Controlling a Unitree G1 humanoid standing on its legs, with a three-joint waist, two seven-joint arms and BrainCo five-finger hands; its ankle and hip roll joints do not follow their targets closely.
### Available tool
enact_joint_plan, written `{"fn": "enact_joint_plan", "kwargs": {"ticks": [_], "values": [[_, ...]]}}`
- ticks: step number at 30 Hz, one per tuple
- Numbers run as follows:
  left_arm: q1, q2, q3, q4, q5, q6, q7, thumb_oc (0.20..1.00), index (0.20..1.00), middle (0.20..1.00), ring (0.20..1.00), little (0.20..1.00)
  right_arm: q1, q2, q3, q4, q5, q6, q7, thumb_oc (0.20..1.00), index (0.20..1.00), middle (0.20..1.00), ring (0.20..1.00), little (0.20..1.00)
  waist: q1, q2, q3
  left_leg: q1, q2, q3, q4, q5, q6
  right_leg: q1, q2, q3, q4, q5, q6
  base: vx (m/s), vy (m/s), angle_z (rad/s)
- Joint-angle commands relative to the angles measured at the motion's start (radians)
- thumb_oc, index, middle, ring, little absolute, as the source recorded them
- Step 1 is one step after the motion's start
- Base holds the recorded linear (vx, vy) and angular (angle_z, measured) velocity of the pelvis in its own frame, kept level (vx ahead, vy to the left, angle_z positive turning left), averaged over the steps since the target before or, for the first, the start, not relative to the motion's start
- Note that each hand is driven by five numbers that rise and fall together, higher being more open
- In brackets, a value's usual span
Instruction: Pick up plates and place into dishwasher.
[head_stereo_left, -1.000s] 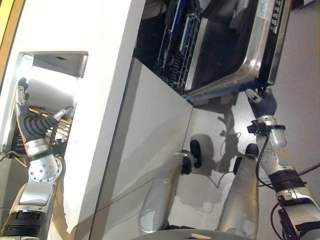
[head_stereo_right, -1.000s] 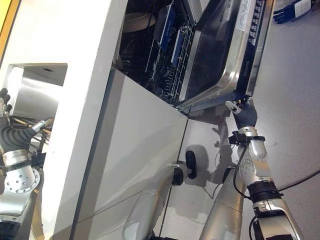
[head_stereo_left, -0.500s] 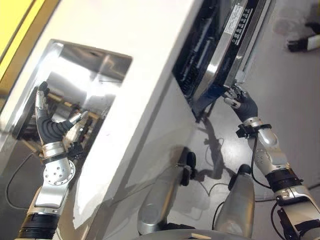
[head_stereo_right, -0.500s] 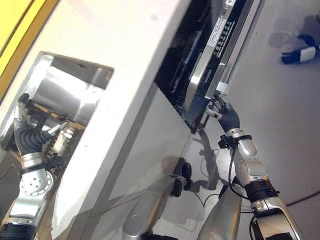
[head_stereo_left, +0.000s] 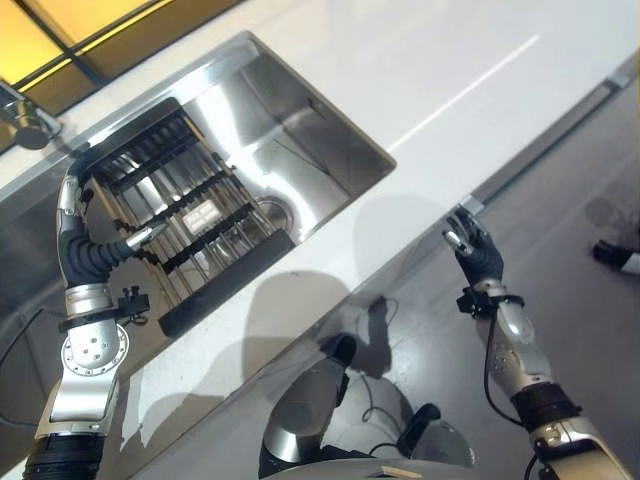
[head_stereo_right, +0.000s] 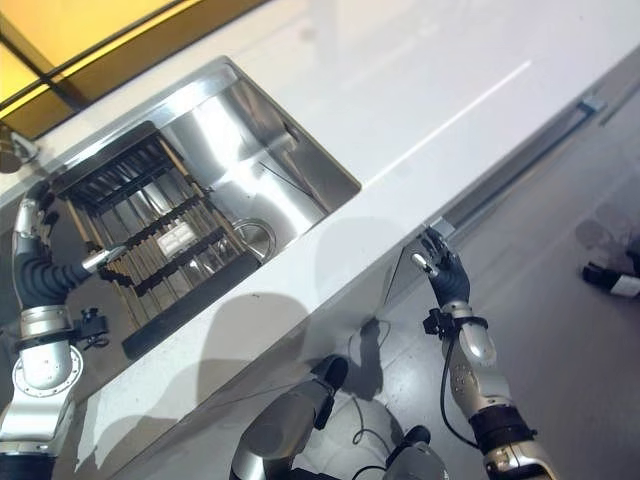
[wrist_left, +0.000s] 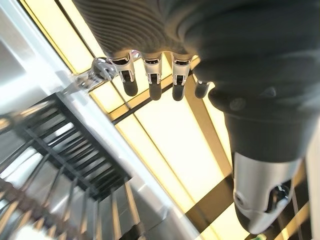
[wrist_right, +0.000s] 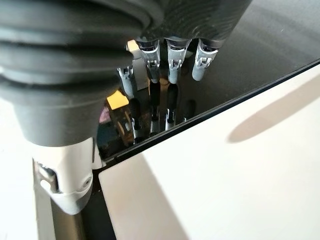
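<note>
No plate shows in these views. My left hand (head_stereo_left: 80, 258) is open, its fingers straight above a black dish rack (head_stereo_left: 195, 232) that stands in the steel sink (head_stereo_left: 305, 135); the rack's slots look bare. My right hand (head_stereo_left: 478, 256) is open at the end of the dark top edge of the dishwasher door (head_stereo_left: 548, 148), which runs just under the counter's front. In the right wrist view its straight fingers (wrist_right: 172, 62) reach a glossy dark surface (wrist_right: 270, 35) that mirrors them.
The white counter (head_stereo_left: 470, 55) stretches to the right of the sink. A chrome tap (head_stereo_left: 28, 118) stands behind the sink's far edge. Grey floor lies below the dark door. A dark and white object (head_stereo_left: 617, 256) lies on the grey floor at right.
The camera has swung up from the cabinet front to the counter and sink. The dishwasher door, hanging open a second ago, now stands up under the counter, my right hand at its top edge.
</note>
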Motion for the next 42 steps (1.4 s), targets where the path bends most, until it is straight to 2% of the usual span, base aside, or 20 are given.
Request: {"fn": "enact_joint_plan", "kwargs": {"ticks": [1, 3, 5, 6, 8, 9, 12, 14, 17, 21, 23, 26, 28, 29, 31, 32, 37, 38, 40, 42], "values": [[0.047, 0.049, 0.013, -0.022, 0.047, -0.063, -0.034, 1.000, 1.000, 1.000, 1.000, 1.000, -0.217, 0.040, 0.033, -0.241, -0.152, -0.213, 0.074, 1.000, 1.000, 1.000, 1.000, 1.000, 0.024, -0.079, -0.206, 0.042, 0.012, -0.034, -0.045, -0.028, 0.030, 0.004, 0.062, 0.161, 0.019, 0.105, -0.077, 0.03, -0.084, 0.45], [0.031, 0.040, 0.000, -0.015, 0.058, -0.067, -0.044, 1.000, 1.000, 1.000, 1.000, 1.000, -0.175, 0.034, 0.033, -0.253, -0.160, -0.198, 0.066, 1.000, 1.000, 1.000, 1.000, 1.000, -0.009, -0.095, -0.227, 0.048, 0.010, -0.049, -0.065, -0.013, 0.029, 0.015, 0.133, 0.221, -0.080, 0.082, -0.087, -0.01, -0.129, 0.53], [0.021, 0.032, -0.011, -0.011, 0.067, -0.060, -0.036, 1.000, 1.000, 1.000, 1.000, 1.000, -0.152, 0.033, 0.034, -0.250, -0.174, -0.181, 0.061, 1.000, 1.000, 1.000, 1.000, 1.000, -0.028, -0.104, -0.246, 0.061, 0.020, -0.040, -0.089, -0.006, 0.023, 0.022, 0.149, 0.245, -0.150, 0.101, -0.083, -0.04, -0.129, 0.49], [0.011, 0.024, -0.023, -0.001, 0.069, -0.056, -0.023, 1.000, 1.000, 1.000, 1.000, 1.000, -0.145, 0.031, 0.036, -0.236, -0.175, -0.166, 0.052, 1.000, 1.000, 1.000, 1.000, 1.000, -0.048, -0.109, -0.258, 0.074, 0.030, -0.031, -0.111, -0.003, 0.021, 0.019, 0.163, 0.283, -0.197, 0.120, -0.080, -0.08, -0.140, 0.12], [0.001, 0.013, -0.036, -0.003, 0.077, -0.043, -0.013, 1.000, 1.000, 1.000, 1.000, 1.000, -0.130, 0.032, 0.031, -0.239, -0.168, -0.139, 0.046, 1.000, 1.000, 1.000, 1.000, 1.000, -0.063, -0.111, -0.269, 0.086, 0.042, -0.021, -0.127, -0.002, 0.022, 0.014, 0.181, 0.318, -0.212, 0.132, -0.083, -0.09, -0.132, -0.13], [-0.011, 0.002, -0.047, -0.001, 0.083, -0.030, -0.014, 1.000, 1.000, 1.000, 1.000, 1.000, -0.092, 0.032, 0.018, -0.242, -0.200, -0.095, 0.011, 1.000, 1.000, 1.000, 1.000, 1.000, -0.085, -0.115, -0.279, 0.095, 0.052, -0.014, -0.129, -0.007, 0.018, 0.006, 0.200, 0.341, -0.205, 0.128, -0.090, -0.10, -0.143, 0.01], [0.005, -0.033, -0.052, -0.024, 0.092, 0.009, 0.000, 1.000, 1.000, 1.000, 1.000, 1.000, -0.009, 0.023, 0.002, -0.245, -0.224, 0.016, -0.025, 1.000, 1.000, 1.000, 1.000, 1.000, -0.114, -0.121, -0.303, 0.121, 0.080, 0.010, -0.160, 0.001, 0.005, 0.009, 0.223, 0.340, -0.234, 0.139, -0.101, -0.11, -0.141, 0.30], [0.028, -0.048, -0.037, -0.033, 0.080, 0.023, 0.000, 1.000, 1.000, 1.000, 1.000, 1.000, 0.043, 0.028, -0.002, -0.257, -0.224, 0.047, -0.009, 1.000, 1.000, 1.000, 1.000, 1.000, -0.128, -0.121, -0.316, 0.130, 0.096, 0.018, -0.178, 0.011, -0.002, 0.013, 0.235, 0.345, -0.251, 0.144, -0.106, -0.14, -0.140, -0.11], [0.059, -0.076, -0.013, -0.044, 0.045, 0.048, -0.002, 1.000, 1.000, 1.000, 1.000, 1.000, 0.115, 0.045, -0.014, -0.280, -0.240, 0.119, -0.044, 1.000, 1.000, 1.000, 1.000, 1.000, -0.150, -0.118, -0.330, 0.135, 0.125, 0.022, -0.202, 0.037, -0.027, 0.022, 0.257, 0.351, -0.279, 0.151, -0.117, -0.15, -0.156, -0.09], [0.095, -0.112, 0.004, -0.071, 0.033, 0.061, 0.012, 1.000, 1.000, 1.000, 1.000, 1.000, 0.174, 0.038, -0.031, -0.329, -0.259, 0.175, -0.107, 1.000, 1.000, 1.000, 1.000, 1.000, -0.169, -0.123, -0.324, 0.102, 0.132, 0.042, -0.146, 0.031, -0.047, 0.025, 0.262, 0.355, -0.304, 0.164, -0.127, -0.16, -0.106, -0.09], [0.103, -0.123, 0.005, -0.092, 0.023, 0.071, 0.017, 1.000, 1.000, 1.000, 1.000, 1.000, 0.212, 0.026, -0.048, -0.371, -0.285, 0.174, -0.134, 1.000, 1.000, 1.000, 1.000, 1.000, -0.191, -0.125, -0.318, 0.070, 0.126, 0.116, -0.069, 0.028, -0.051, 0.025, 0.260, 0.345, -0.312, 0.171, -0.130, -0.16, -0.040, -0.01], [0.052, -0.130, -0.022, -0.083, -0.011, 0.089, 0.009, 1.000, 1.000, 1.000, 1.000, 1.000, 0.242, -0.002, -0.090, -0.438, -0.292, 0.117, -0.155, 1.000, 1.000, 1.000, 1.000, 1.000, -0.254, -0.127, -0.308, 0.034, 0.167, 0.350, 0.047, 0.038, -0.072, 0.034, 0.245, 0.273, -0.317, 0.172, -0.135, -0.12, 0.013, 0.59], [0.003, -0.128, -0.049, -0.065, -0.030, 0.094, 0.012, 1.000, 1.000, 1.000, 1.000, 1.000, 0.223, -0.027, -0.102, -0.467, -0.318, 0.090, -0.180, 1.000, 1.000, 1.000, 1.000, 1.000, -0.290, -0.121, -0.313, 0.060, 0.199, 0.467, 0.004, 0.039, -0.072, 0.034, 0.238, 0.229, -0.314, 0.164, -0.129, -0.03, 0.133, 1.08], [-0.020, -0.125, -0.062, -0.053, -0.044, 0.095, 0.008, 1.000, 1.000, 1.000, 1.000, 1.000, 0.203, -0.037, -0.103, -0.477, -0.334, 0.081, -0.192, 1.000, 1.000, 1.000, 1.000, 1.000, -0.299, -0.117, -0.318, 0.081, 0.208, 0.498, -0.030, 0.037, -0.070, 0.033, 0.232, 0.212, -0.311, 0.161, -0.126, 0.03, 0.219, 0.58], [-0.041, -0.133, -0.081, -0.045, -0.065, 0.098, 0.015, 1.000, 1.000, 1.000, 1.000, 1.000, 0.156, -0.060, -0.103, -0.507, -0.349, 0.093, -0.183, 1.000, 1.000, 1.000, 1.000, 1.000, -0.290, -0.110, -0.318, 0.093, 0.177, 0.436, -0.035, 0.029, -0.065, 0.040, 0.227, 0.225, -0.296, 0.152, -0.124, 0.07, 0.187, 0.50], [-0.042, -0.140, -0.082, -0.051, -0.068, 0.100, 0.012, 1.000, 1.000, 1.000, 1.000, 1.000, 0.143, -0.066, -0.102, -0.521, -0.351, 0.100, -0.178, 1.000, 1.000, 1.000, 1.000, 1.000, -0.286, -0.107, -0.321, 0.093, 0.171, 0.427, -0.044, 0.031, -0.062, 0.036, 0.225, 0.226, -0.290, 0.150, -0.124, 0.07, 0.172, 0.42], [-0.043, -0.165, -0.091, -0.067, -0.116, 0.107, -0.044, 1.000, 1.000, 1.000, 1.000, 1.000, 0.086, -0.080, -0.053, -0.575, -0.351, 0.082, -0.091, 1.000, 1.000, 1.000, 1.000, 1.000, -0.244, -0.105, -0.342, 0.152, 0.116, 0.363, -0.105, -0.036, -0.022, 0.035, 0.207, 0.205, -0.202, 0.114, -0.111, 0.10, 0.162, 0.44], [-0.044, -0.166, -0.094, -0.071, -0.119, 0.106, -0.056, 1.000, 1.000, 1.000, 1.000, 1.000, 0.081, -0.075, -0.040, -0.576, -0.350, 0.083, -0.091, 1.000, 1.000, 1.000, 1.000, 1.000, -0.238, -0.105, -0.343, 0.168, 0.104, 0.349, -0.122, -0.038, -0.009, 0.023, 0.203, 0.199, -0.151, 0.120, -0.101, 0.09, 0.149, 0.40], [-0.049, -0.162, -0.104, -0.076, -0.125, 0.098, -0.065, 1.000, 1.000, 1.000, 1.000, 1.000, 0.065, -0.063, -0.017, -0.574, -0.347, 0.072, -0.098, 1.000, 1.000, 1.000, 1.000, 1.000, -0.235, -0.102, -0.331, 0.200, 0.089, 0.322, -0.148, -0.040, 0.024, -0.052, 0.199, 0.213, 0.043, 0.152, -0.062, 0.05, 0.123, 0.52], [-0.055, -0.155, -0.110, -0.079, -0.141, 0.092, -0.075, 1.000, 1.000, 1.000, 1.000, 1.000, 0.068, -0.050, -0.002, -0.585, -0.342, 0.063, -0.108, 1.000, 1.000, 1.000, 1.000, 1.000, -0.236, -0.098, -0.317, 0.211, 0.092, 0.299, -0.159, -0.040, 0.034, -0.105, 0.212, 0.237, 0.159, 0.161, -0.050, 0.03, 0.027, 0.77]]}}
